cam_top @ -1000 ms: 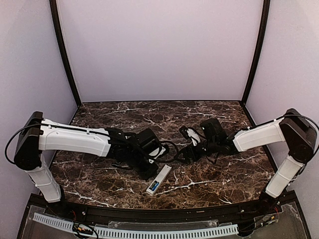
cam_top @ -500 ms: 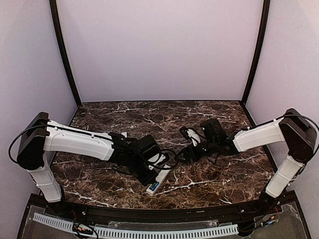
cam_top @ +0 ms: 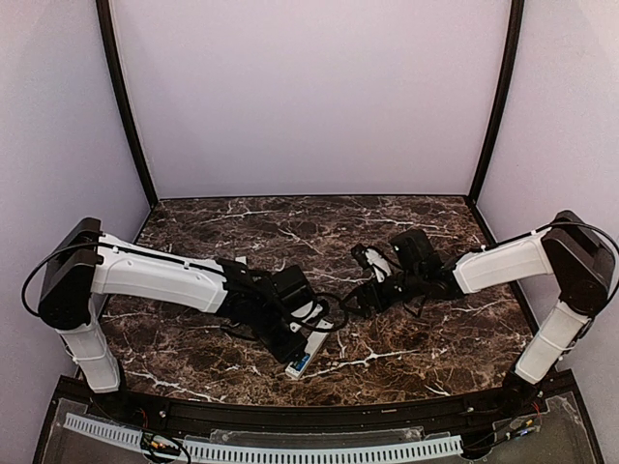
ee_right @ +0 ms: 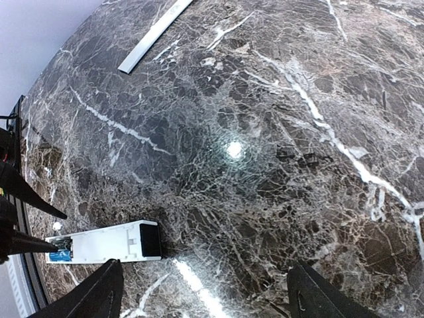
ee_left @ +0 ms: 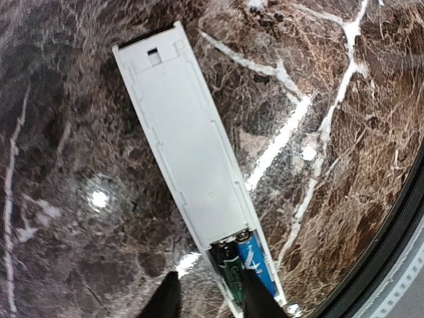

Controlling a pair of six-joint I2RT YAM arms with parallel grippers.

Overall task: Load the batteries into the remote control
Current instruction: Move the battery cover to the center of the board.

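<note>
The remote control (ee_left: pixel 189 152) lies back-up on the marble, a slim white bar with its battery bay uncovered at the near end. Two batteries sit side by side in the bay, one dark green (ee_left: pixel 230 270) and one blue (ee_left: pixel 257 264). My left gripper (ee_left: pixel 209 301) hovers over that end, slightly open. One of its fingertips (ee_left: pixel 165 299) is over the table beside the remote and the other is above the batteries. From above, the remote (cam_top: pixel 309 350) pokes out under the left gripper. My right gripper (ee_right: pixel 213 295) stands wide open and empty just beyond the remote's dark end (ee_right: pixel 150 240).
A thin white strip (ee_right: pixel 156 33) lies on the marble farther out, in the right wrist view. The table's black front rim (ee_left: pixel 374 275) runs close to the remote's battery end. Purple walls enclose the table on three sides.
My left gripper has come down over the remote's battery end, and its fingers have parted a little. The right arm has barely moved.
</note>
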